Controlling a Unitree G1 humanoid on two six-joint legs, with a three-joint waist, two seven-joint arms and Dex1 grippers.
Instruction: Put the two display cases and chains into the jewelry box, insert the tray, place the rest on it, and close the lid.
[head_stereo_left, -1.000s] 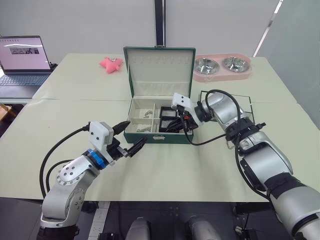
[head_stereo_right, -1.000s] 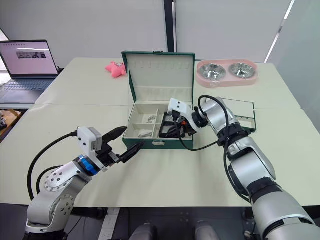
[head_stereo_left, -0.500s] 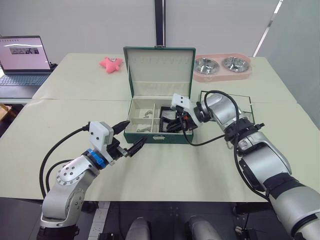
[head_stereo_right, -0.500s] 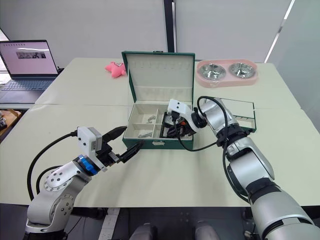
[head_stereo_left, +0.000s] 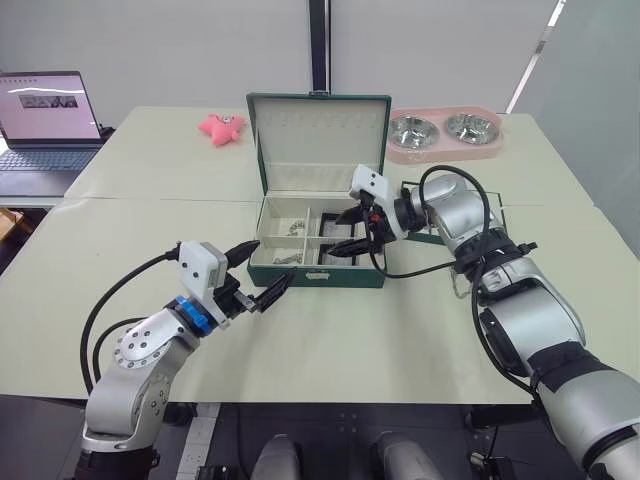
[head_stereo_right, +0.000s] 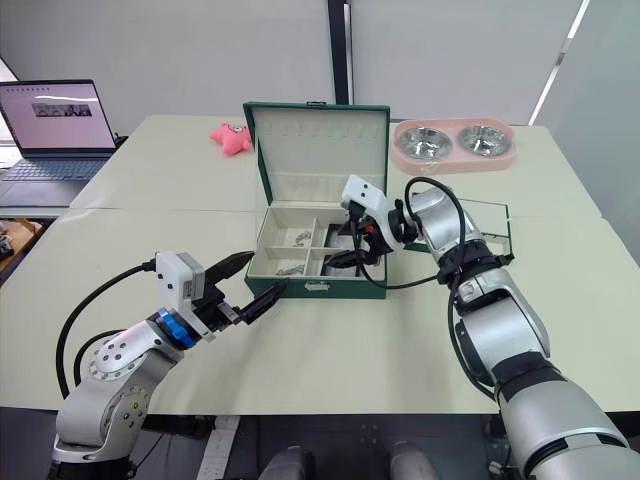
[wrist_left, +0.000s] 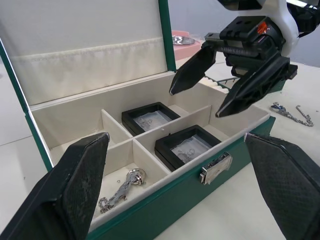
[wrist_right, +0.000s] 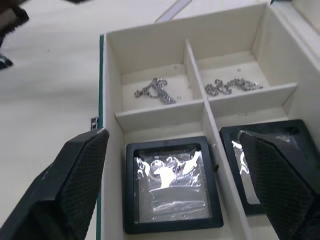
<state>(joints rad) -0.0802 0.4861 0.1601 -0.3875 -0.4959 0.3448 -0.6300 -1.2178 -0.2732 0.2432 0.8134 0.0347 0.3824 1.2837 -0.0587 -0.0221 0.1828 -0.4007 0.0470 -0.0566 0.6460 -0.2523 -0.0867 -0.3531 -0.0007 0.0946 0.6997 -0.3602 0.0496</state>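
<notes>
Left gripper hovered spread and empty over the worktop, just before the box front. Inside the box, two chains lay in its left compartments and two cases sat flat in its right ones. Above those cases the right gripper hung with fingers apart, holding nothing. To its right, beside the arm, lay the tray, with another chain on the worktop near the box. By my reckoning that chain should go on the tray once that is in; pinching it mid-length would stop it slipping free.
</notes>
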